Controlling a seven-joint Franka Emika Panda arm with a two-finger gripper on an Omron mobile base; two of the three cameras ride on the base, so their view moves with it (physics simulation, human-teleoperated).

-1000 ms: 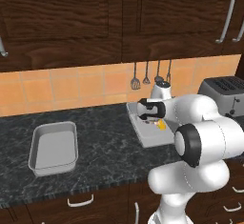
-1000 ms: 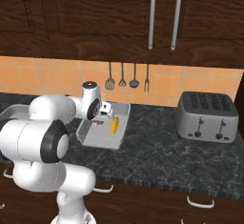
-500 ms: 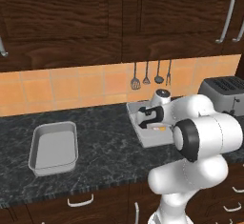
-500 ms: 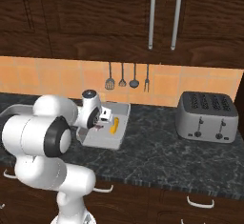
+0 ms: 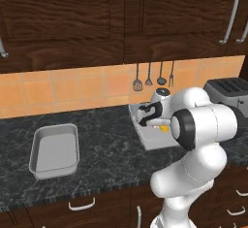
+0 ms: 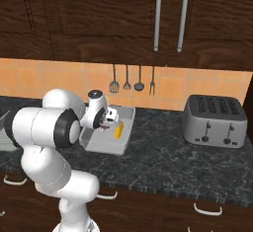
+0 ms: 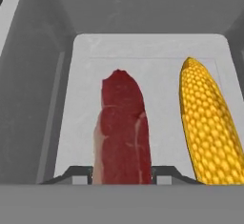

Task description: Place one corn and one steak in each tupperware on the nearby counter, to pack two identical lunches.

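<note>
Nearest to you, in the hand view, the two dark finger tips of your gripper (image 7: 122, 173) are sitting on either side of the near end of the thin flat red steak strip (image 7: 122, 127), its surface streaked with paler fat lines and its far end rounded. You cannot tell from these pictures whether the tips are pinching the meat or standing just off it. The steak is lying flat on the smooth matte floor of the shallow light-grey rectangular tupperware tray (image 7: 83, 104), whose corners are rounded and whose raised walls are rising on the left and at the back. Just beside the steak, parallel to it and apart from it, the yellow corn cob (image 7: 207, 127) is resting on the same floor, bumpy with rows of kernels and tapering to a blunt tip.

From the left base view, you are reaching the gripper (image 5: 151, 123) down into that tray (image 5: 147, 142) on the black, grey-marbled stone-look counter (image 5: 106, 149), with the cob (image 5: 164, 128) showing as a yellow speck. A second light-grey tray (image 5: 54, 149) of the same shape is sitting well apart to the left. In the right base view, the gripper (image 6: 105, 123) is hanging over the tray (image 6: 109, 144) beside the cob (image 6: 118, 130).

Farther back, a boxy silver toaster (image 6: 214, 121) is standing on the counter, and dark metal utensils (image 6: 132, 80) are hanging on the orange tiled wall.
</note>
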